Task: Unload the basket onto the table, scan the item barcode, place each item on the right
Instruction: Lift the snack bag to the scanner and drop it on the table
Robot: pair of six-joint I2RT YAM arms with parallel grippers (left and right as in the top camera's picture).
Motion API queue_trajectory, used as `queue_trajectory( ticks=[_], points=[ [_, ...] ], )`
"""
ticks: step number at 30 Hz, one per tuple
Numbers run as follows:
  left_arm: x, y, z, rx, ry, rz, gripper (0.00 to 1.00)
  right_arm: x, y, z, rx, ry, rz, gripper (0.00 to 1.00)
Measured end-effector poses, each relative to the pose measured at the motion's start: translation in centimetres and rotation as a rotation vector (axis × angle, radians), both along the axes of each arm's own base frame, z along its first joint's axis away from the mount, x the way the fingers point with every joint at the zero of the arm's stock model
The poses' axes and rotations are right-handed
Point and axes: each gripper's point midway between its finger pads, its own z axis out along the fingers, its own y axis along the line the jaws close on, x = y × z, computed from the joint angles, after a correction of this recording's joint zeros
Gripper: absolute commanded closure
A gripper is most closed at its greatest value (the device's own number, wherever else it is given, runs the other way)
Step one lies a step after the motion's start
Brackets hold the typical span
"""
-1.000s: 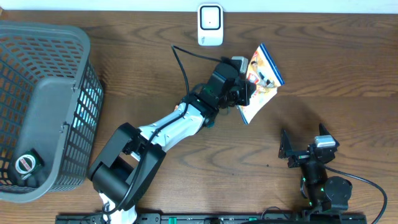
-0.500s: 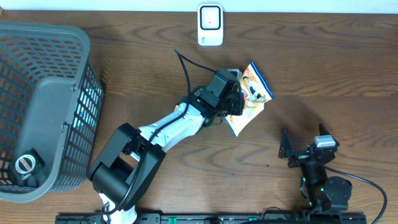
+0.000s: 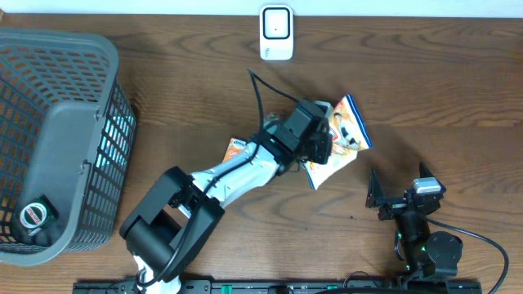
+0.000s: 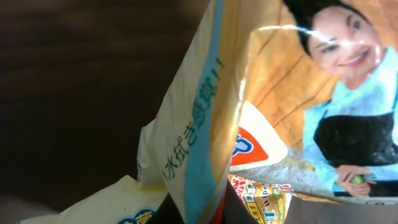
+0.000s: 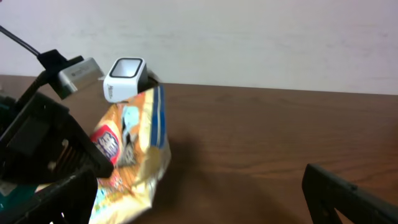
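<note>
Yellow wipes packet (image 3: 347, 131), pinched in the left gripper (image 3: 323, 145), has been shifted toward the scanner's (image 3: 276, 33) five o'clock, probably unscanned; right gripper (image 3: 399, 189) wide.

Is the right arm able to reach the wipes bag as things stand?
Probably yes: only bare table lies between the open right gripper and the wipes bag, which the left gripper holds.
</note>
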Motion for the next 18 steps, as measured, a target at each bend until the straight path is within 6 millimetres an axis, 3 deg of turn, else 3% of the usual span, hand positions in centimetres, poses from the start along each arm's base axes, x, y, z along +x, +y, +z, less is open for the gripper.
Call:
queue_trajectory(
  ticks=[1,4,5,13,18],
  points=[
    [-0.3,-0.2,-0.1,0.006,-0.005,-0.012,0.83,0.0,0.0,0.0,0.0,0.0,0.0,0.01],
    [-1.2,-0.9,-0.1,0.02,-0.022,-0.045,0.51,0.0,0.0,0.0,0.0,0.0,0.0,0.01],
    [-1.3,-1.1,-0.1,0.027,-0.034,-0.051,0.46,0.0,0.0,0.0,0.0,0.0,0.0,0.01],
    [-1.4,-2.1,1.0,0.044,-0.087,-0.084,0.21,0.0,0.0,0.0,0.0,0.0,0.0,0.01],
    [0.1,-2.8,5.0,0.076,-0.124,-0.088,0.14,0.0,0.0,0.0,0.0,0.0,0.0,0.01]
  ],
)
